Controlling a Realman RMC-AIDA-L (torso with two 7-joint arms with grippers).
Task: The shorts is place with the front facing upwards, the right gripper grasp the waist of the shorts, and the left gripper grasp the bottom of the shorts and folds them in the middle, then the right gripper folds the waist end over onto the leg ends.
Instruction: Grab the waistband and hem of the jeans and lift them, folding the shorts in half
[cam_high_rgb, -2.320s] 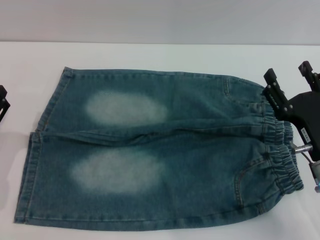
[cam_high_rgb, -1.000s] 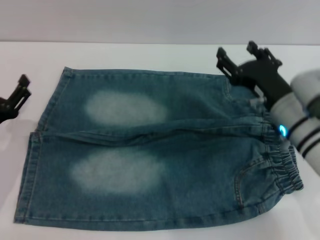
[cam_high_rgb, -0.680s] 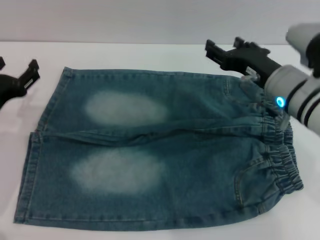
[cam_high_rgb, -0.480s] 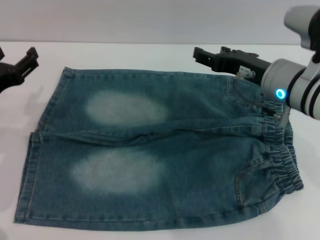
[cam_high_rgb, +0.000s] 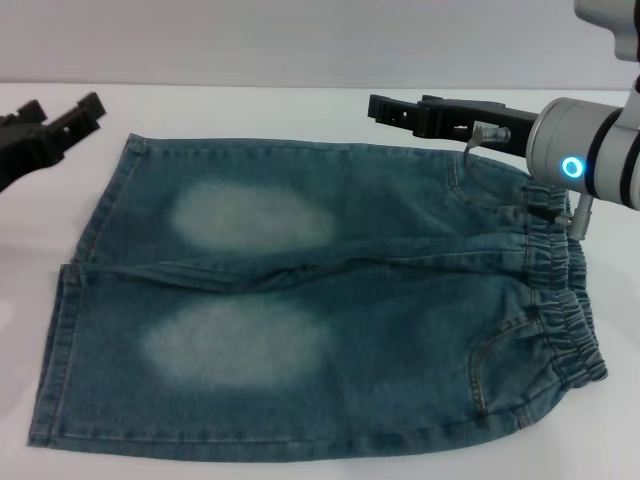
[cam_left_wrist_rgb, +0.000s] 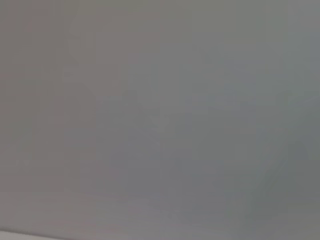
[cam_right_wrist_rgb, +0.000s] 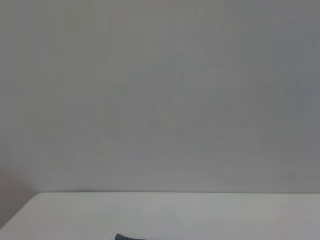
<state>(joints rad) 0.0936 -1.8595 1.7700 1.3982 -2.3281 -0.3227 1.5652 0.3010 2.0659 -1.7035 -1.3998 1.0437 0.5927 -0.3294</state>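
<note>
The shorts (cam_high_rgb: 330, 300) lie flat on the white table (cam_high_rgb: 300, 110), front up. The waist of the shorts (cam_high_rgb: 565, 300) is at the right. The bottom of the shorts, its two leg ends (cam_high_rgb: 65, 330), is at the left. My right gripper (cam_high_rgb: 398, 106) hovers over the shorts' far edge, near the waist's far corner. It points left, open and holding nothing. My left gripper (cam_high_rgb: 62, 108) hangs just beyond the far left corner of the leg ends, open and empty. The left wrist view shows only plain grey.
A grey wall (cam_high_rgb: 300, 40) stands behind the table's far edge. The right arm (cam_high_rgb: 590, 160), with a blue ring light, reaches over the waist's far corner. The right wrist view shows the wall and a strip of the table (cam_right_wrist_rgb: 175, 215).
The right gripper has swung from beside the waist to the shorts' far edge and turned to point left. The left gripper has come in from the left edge toward the far hem corner.
</note>
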